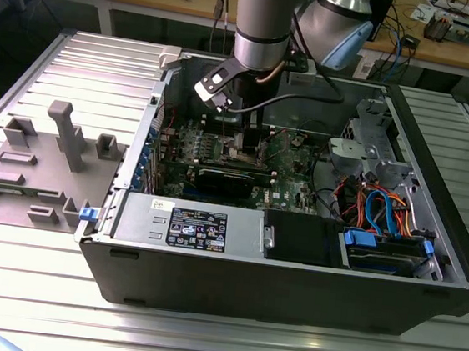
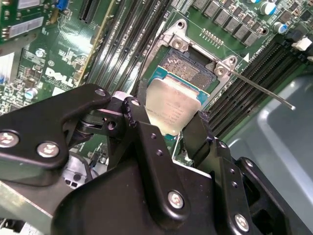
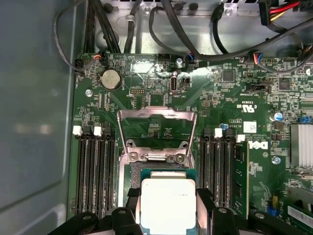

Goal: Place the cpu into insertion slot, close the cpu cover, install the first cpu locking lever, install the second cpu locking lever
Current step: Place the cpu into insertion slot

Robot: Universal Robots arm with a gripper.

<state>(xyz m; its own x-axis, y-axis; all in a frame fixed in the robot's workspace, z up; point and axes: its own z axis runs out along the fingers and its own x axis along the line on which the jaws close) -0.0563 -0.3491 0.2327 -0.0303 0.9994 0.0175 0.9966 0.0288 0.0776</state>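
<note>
Gripping the cpu (image 2: 172,108) by two opposite edges, my claw (image 2: 171,105) is hanging low inside the open computer case (image 1: 289,290), with its black fingers (image 2: 146,131) narrowed onto the chip. I am holding the cpu metal face up, just above the insertion slot (image 2: 188,72) and overlapping the slot's edge nearest my claw. In the second wrist view the slot's pin field is showing bare beyond the chip, so the cpu is not yet sitting in it.

Well off to the exterior view's left of the slot, outside the case, a grey fixture block (image 1: 70,141) is standing on the ribbed table (image 1: 217,341). Rows of memory slots (image 3: 93,171) are flanking the insertion slot on both sides. The cpu cover (image 3: 157,113) is standing swung open at the slot's edge away from my claw. A thin locking lever (image 2: 264,91) is sticking out, unlatched, from one corner of the slot. To the exterior view's right of the slot, orange and blue cables (image 1: 371,213) are bunching near the drive bay.
</note>
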